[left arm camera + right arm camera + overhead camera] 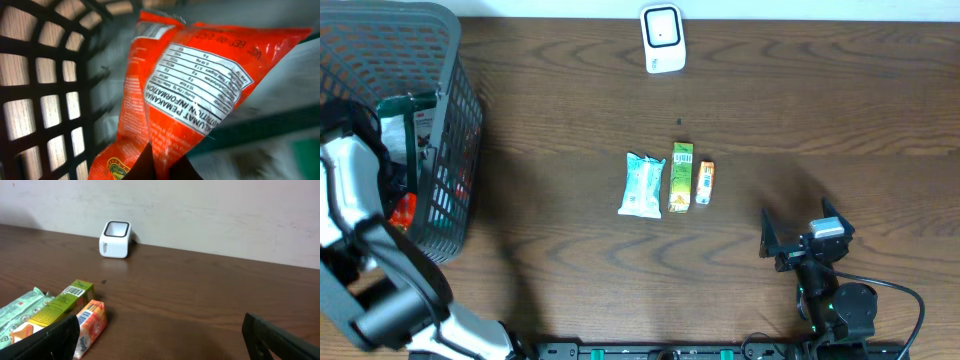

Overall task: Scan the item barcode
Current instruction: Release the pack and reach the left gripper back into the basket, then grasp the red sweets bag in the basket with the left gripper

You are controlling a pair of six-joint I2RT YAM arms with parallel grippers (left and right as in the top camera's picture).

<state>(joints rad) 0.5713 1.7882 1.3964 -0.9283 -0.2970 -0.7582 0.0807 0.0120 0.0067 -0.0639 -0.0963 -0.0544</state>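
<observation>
From overhead I see my left arm reaching down into the grey mesh basket at the counter's left end. Only a sliver of red shows beside the arm. The left wrist view fills that in. A red packet, its white nutrition panel towards the lens, lies inside the basket near its wall, and the left jaws are pinched together on its lower edge.

That close view shows none of the rest. Overhead, the white scanner sits at the counter's far edge, well apart from the basket. At mid-counter a pale blue packet, a green box and a small orange box lie side by side. The right jaws stand wide and hold nothing, near the front right. Their camera looks past those three items to the scanner.
</observation>
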